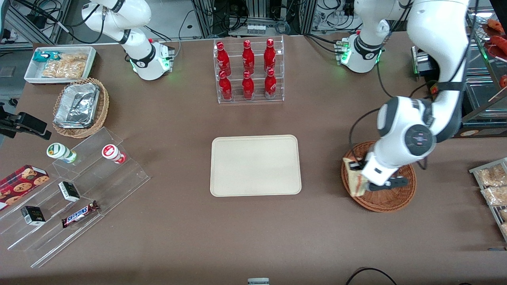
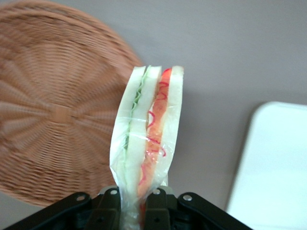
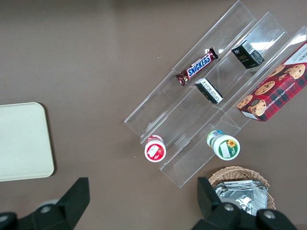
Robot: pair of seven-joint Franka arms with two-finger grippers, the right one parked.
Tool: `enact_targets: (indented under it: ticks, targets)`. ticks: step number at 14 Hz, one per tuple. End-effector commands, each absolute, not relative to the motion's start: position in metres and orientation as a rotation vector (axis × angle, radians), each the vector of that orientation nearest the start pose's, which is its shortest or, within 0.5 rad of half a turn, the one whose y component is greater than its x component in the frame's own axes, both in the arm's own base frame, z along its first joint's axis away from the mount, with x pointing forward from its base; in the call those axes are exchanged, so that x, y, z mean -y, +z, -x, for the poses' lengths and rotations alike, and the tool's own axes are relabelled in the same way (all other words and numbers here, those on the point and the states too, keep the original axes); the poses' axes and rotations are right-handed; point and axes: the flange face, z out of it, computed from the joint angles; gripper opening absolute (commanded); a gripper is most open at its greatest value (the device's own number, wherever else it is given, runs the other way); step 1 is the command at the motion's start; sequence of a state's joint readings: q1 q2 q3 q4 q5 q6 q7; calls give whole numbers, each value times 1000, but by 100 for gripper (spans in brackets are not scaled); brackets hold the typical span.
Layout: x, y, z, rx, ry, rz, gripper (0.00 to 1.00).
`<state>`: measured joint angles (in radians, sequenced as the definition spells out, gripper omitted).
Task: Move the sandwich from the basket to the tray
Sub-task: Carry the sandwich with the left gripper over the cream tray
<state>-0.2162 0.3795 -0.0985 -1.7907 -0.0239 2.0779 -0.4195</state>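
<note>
One sandwich [image 2: 149,134] is the whole load, and it looks light and soft: pale bread wedges with red and green filling, wrapped in thin clear film that is likely slippery and easy to crush. The gripper [image 2: 132,203] has its two fingers closed on the narrow end of the wedge, pinching film and bread together; a firmer hold nearer the middle of the slices would probably be safer, since the wrap could slide. In the front view the sandwich [image 1: 355,180] hangs at about nine o'clock on the rim of the basket [image 1: 390,200], lifted clear of the weave. The left arm is folded low over the basket, wrist turned toward the tray [image 1: 255,165], which lies bare and well apart.
</note>
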Motion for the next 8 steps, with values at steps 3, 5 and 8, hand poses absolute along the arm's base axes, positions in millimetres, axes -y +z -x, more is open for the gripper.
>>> enact_targets:
  ticks: [3,5,8]
  targets:
    - [320,315,-589,163,179,3134,3]
    - [370,307,-585,177,163,3143,3]
    - [443,287,-557,212,160,3134,3]
